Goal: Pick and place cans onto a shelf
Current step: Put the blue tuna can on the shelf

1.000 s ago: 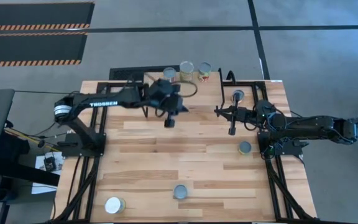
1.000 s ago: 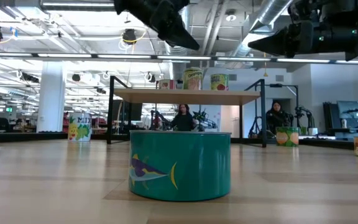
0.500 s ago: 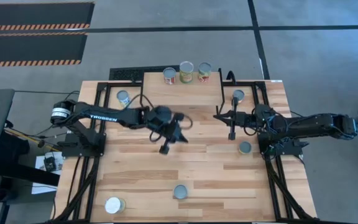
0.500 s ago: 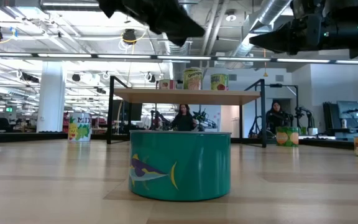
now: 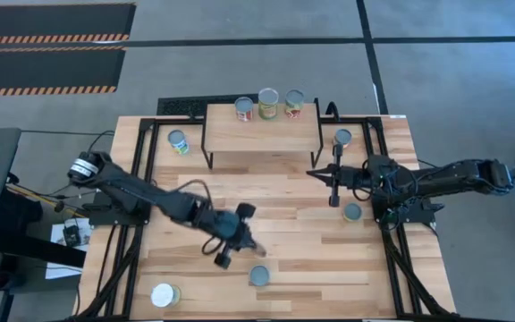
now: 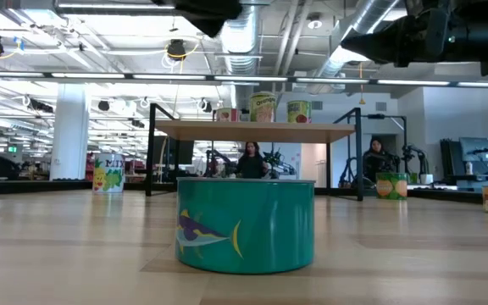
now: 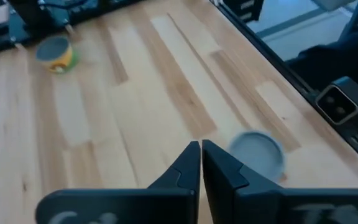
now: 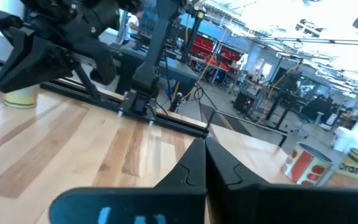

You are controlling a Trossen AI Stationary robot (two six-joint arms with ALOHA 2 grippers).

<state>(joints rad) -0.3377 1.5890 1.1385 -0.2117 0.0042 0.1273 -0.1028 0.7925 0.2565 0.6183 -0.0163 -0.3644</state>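
Note:
Three cans [image 5: 267,103] stand along the far edge of the shelf [image 5: 262,136]; the low view shows them [image 6: 263,107] on the board [image 6: 252,130]. Loose cans stand on the table: a teal one [image 5: 259,275] [image 6: 246,224] near the front edge, a white-topped one [image 5: 164,295], and others [image 5: 178,141] [image 5: 342,138] [image 5: 352,212]. My left gripper [image 5: 223,260] [image 7: 201,152] hangs shut and empty just left of the teal can [image 7: 258,152]. My right gripper [image 5: 311,173] [image 8: 204,149] hovers shut and empty to the right of the shelf.
Black frame rails [image 5: 141,179] [image 5: 401,241] run along the table's left and right sides. Bare planks [image 5: 284,224] lie between the shelf and the near cans. People sit in the room beyond the table [image 6: 249,161].
My left gripper has swung from above the shelf's front edge toward the table's near edge and downward, ending beside the teal can, still shut. My right gripper has drifted slightly toward the near edge. No can has moved.

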